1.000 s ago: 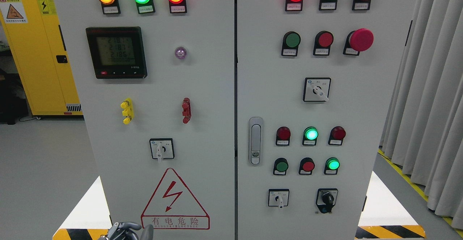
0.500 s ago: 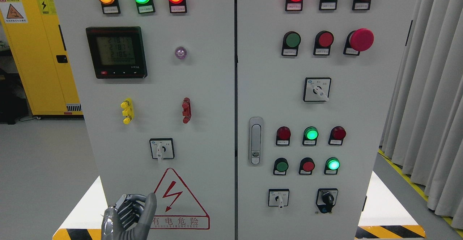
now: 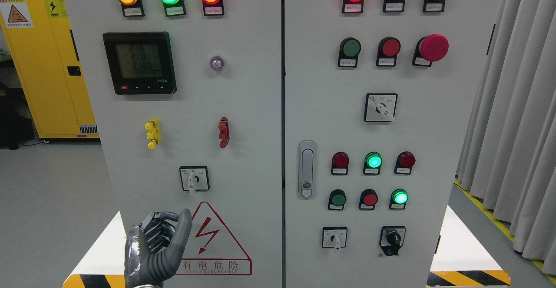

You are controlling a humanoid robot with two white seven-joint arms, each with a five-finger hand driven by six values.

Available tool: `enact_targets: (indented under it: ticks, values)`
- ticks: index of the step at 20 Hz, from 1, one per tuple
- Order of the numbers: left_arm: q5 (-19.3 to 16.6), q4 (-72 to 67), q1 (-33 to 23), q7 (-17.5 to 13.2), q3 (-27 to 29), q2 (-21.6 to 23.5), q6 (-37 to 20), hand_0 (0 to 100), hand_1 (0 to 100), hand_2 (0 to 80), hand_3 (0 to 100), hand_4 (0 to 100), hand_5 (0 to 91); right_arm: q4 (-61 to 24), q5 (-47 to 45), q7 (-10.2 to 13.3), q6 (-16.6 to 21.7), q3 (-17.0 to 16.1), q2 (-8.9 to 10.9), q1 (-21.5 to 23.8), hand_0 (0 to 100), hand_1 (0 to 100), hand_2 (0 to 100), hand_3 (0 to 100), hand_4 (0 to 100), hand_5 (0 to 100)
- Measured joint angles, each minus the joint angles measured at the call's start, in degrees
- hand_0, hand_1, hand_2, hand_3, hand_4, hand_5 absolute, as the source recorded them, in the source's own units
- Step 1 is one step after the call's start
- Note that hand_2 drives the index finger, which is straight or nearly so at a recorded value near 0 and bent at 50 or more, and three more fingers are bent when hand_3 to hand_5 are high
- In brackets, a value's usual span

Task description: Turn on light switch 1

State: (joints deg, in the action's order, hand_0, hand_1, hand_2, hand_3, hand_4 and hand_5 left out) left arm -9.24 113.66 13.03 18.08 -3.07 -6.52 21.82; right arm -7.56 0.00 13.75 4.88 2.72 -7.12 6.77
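The rotary selector switch [image 3: 194, 178] sits just above my left hand [image 3: 154, 249], untouched. Since a moment ago I've raised that hand higher up the cabinet door [image 3: 243, 105]; its fingers are curled, thumb up, holding nothing. Its wrist is cut off; switch labels are unreadable.

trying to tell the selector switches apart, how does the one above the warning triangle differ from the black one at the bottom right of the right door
The white-handled switch sits on the left door, low centre; the black-knobbed switch sits near the right door's bottom right.
The white-handled switch has a white square faceplate and a pale handle pointing straight down; the black-knobbed switch has a black plate and a dark knob.
The left robot hand is below the white-handled switch and far from the black-knobbed one.
Both are rotary selectors, untouched.
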Motion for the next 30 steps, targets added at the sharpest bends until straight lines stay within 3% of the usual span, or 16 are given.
enact_targets:
  ticks: [6, 25, 27, 30]
  values:
    - [-0.65, 0.07, 2.51, 1.02, -0.22, -0.5, 2.94, 6, 61, 58.6, 91, 88, 86.8, 0.0, 0.0, 0.0, 0.0, 0.0, 0.0, 0.0, 0, 50, 4, 0, 0, 0]
    - [-2.61, -0.08, 6.61, 2.47, -0.6, -1.33, 8.69, 3, 61, 59.1, 92, 88, 87.4, 0.0, 0.0, 0.0, 0.0, 0.0, 0.0, 0.0, 0, 50, 4, 0, 0, 0]
    - [-2.68, -0.22, 6.74, 2.77, -0.66, -1.38, 9.13, 14, 62, 59.4, 92, 89, 87.6, 0.0, 0.0, 0.0, 0.0, 0.0, 0.0, 0.0, 0, 50, 4, 0, 0, 0]
    - [-2.77, -0.39, 6.94, 2.98, -0.82, -1.41, 9.94, 18, 63, 59.6, 92, 89, 87.7, 0.0, 0.0, 0.0, 0.0, 0.0, 0.0, 0.0, 0, 50, 4, 0, 0, 0]
